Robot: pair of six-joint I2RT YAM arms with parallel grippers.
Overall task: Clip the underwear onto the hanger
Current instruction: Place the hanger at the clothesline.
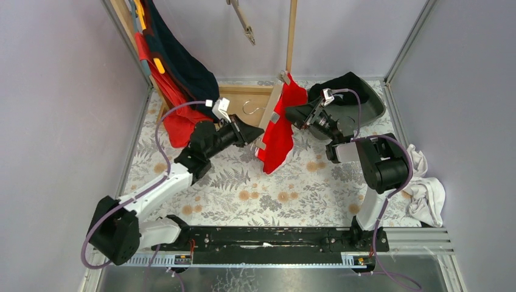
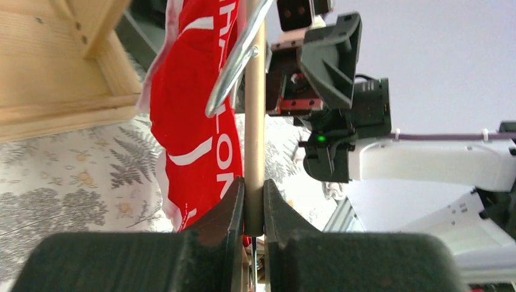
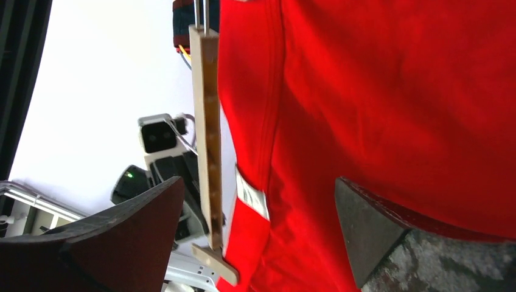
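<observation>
left gripper [image 2: 254, 210] pinched on the hanger [image 2: 254, 121]; right gripper [image 3: 258, 185] fingers spread wide beside the red underwear [image 1: 280, 131], mid-frame in the top view; I'd carry the hanger to the rack now that both clips hold the underwear

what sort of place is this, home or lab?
Likely a lab robot cell staged for laundry, not a home: plain panel walls in metal framing, a floral cloth as the work surface, and a wooden rack hung with clothes.

Black bin [image 1: 372, 103], white cloth [image 1: 429, 194], wooden rack [image 1: 240, 94], floral table cover [image 1: 243, 182]
</observation>
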